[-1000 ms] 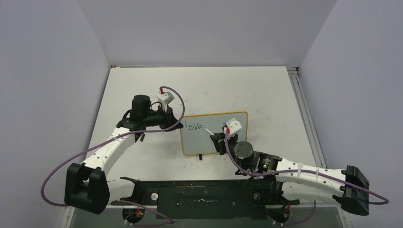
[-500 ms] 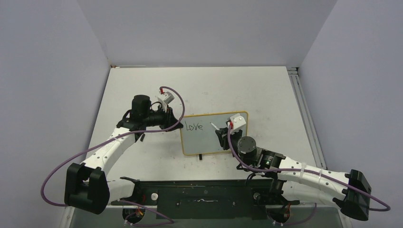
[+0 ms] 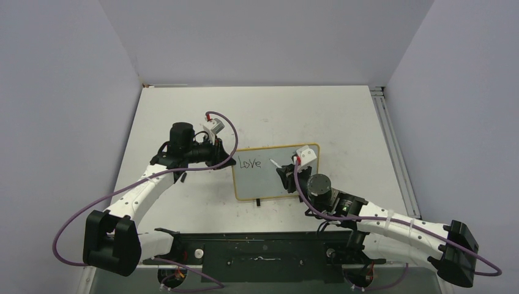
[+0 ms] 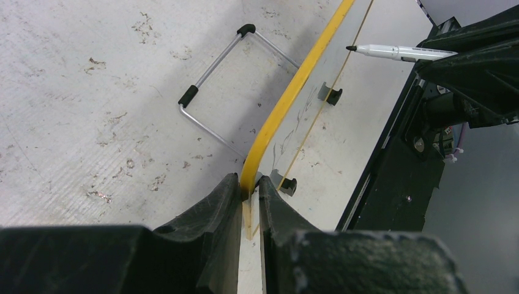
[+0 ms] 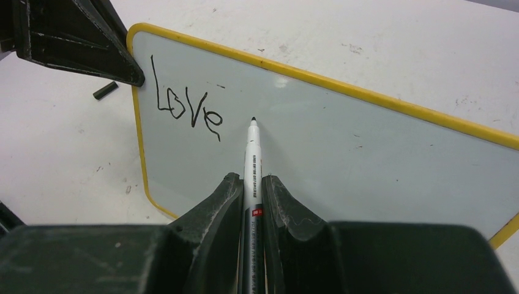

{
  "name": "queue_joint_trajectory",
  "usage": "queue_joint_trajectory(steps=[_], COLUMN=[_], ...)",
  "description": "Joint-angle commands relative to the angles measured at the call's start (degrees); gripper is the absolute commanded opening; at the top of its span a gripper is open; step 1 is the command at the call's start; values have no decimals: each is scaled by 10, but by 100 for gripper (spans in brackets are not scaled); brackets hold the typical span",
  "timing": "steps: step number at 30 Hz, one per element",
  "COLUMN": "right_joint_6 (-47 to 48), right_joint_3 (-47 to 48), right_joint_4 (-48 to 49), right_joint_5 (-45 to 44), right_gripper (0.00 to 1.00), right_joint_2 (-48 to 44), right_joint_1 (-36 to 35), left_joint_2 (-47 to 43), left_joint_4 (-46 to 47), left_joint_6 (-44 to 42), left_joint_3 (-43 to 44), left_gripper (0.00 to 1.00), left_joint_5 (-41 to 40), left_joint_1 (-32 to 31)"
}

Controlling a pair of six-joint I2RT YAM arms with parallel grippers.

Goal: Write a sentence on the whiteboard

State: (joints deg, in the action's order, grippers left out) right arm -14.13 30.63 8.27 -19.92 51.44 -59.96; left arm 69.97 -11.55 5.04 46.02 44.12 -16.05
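The left gripper point(image 4: 248, 184) is closed down hard on the top left corner of the whiteboard point(image 3: 257, 182), fingers pinching the yellow frame from either side and steadying the board, which stands propped on the white table point(image 3: 343, 122) between the two arms. The right gripper point(image 5: 251, 180) is shut on a black-tipped marker point(image 5: 251, 153), the barrel clamped between its fingers and the tip pointing at the board.

What's changed in the last second: the right gripper sat low against the tail of the "e", and it has since pulled across to the right. The tip now hangs over bare board just past the word "Love" point(image 5: 183, 107), leaving a small gap after it. From the left wrist view the tip looks a touch clear of the surface, though I can't be sure of that. In the last half second it has hardly shifted.

So the first word reads as finished, and I'd take this as the spacing move before the second. Only "Love" is on the board, top left corner, so most of the sentence is yet to come. The next stroke needs the tip pressed back to the board while the left grip keeps it from rocking
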Motion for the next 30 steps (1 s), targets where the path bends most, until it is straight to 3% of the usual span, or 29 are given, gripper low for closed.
queue_joint_trajectory(steps=[1, 30], right_joint_6=[-8, -50], right_joint_3=[-6, -41], right_joint_4=[30, 10], right_joint_5=[13, -9], right_gripper=[5, 5], right_joint_2=[4, 13], right_joint_1=[2, -9], left_joint_2=[2, -3], left_joint_4=[-12, -12], left_joint_6=[-12, -13], left_joint_3=[16, 17], left_gripper=[0, 0], left_joint_5=[-11, -12], left_joint_1=[-2, -7])
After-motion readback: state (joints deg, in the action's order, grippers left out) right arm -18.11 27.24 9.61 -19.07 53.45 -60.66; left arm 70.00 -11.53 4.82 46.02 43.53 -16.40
